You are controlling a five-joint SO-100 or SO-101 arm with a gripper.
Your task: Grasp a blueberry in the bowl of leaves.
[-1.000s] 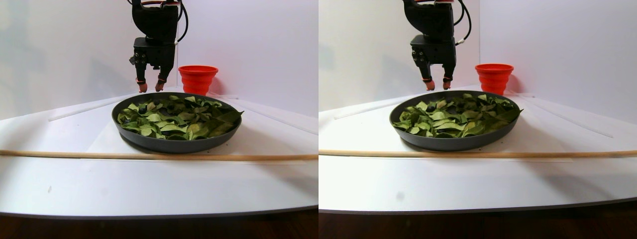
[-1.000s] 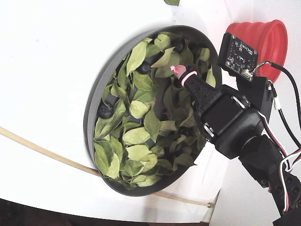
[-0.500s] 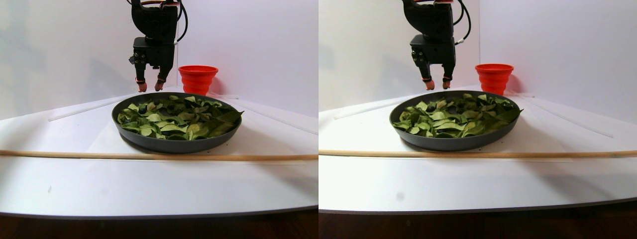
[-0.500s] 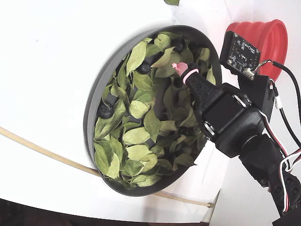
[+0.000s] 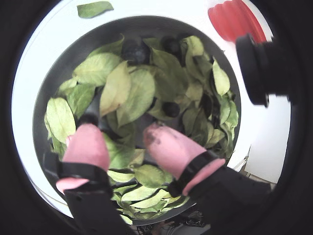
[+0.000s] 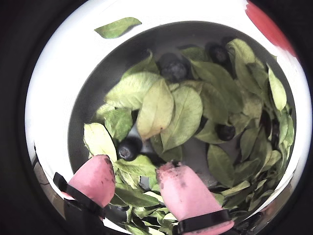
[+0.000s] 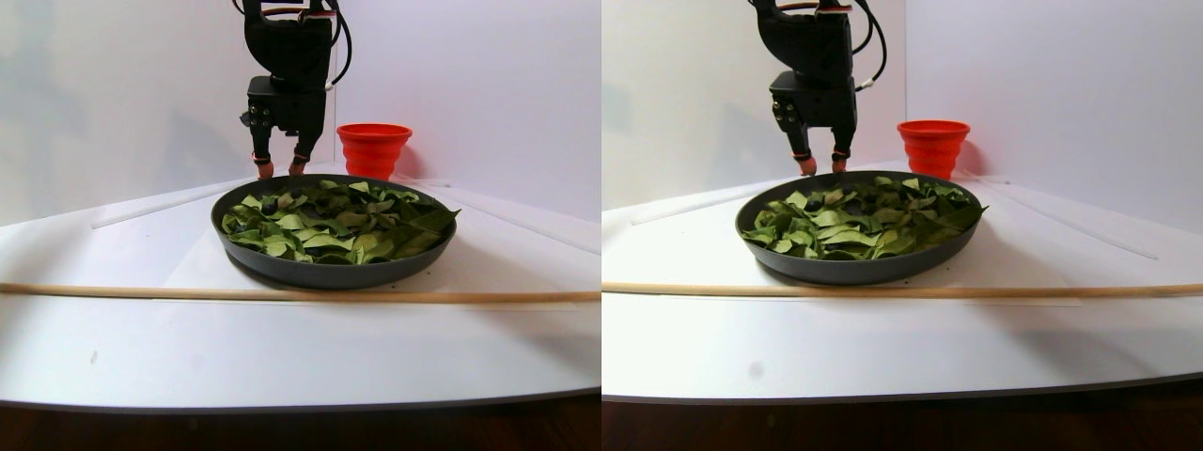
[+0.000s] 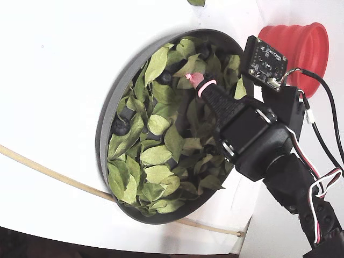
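The claw point(image 6: 134, 183) is held open above the leaves point(image 6: 161, 110) in the bowl point(image 8: 105, 126), presumably so that a blueberry point(image 6: 128, 148), lying half hidden just ahead of the pink fingertips point(image 6: 95, 178), can be straddled. The bowl is set near the surface's point(image 7: 282, 348) back edge. No writing can be read.

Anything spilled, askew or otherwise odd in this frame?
One stray leaf lies on the white table outside the bowl, beyond its far rim in both wrist views. The other leaves stay inside, and the red cup stands upright. Nothing else stands out.
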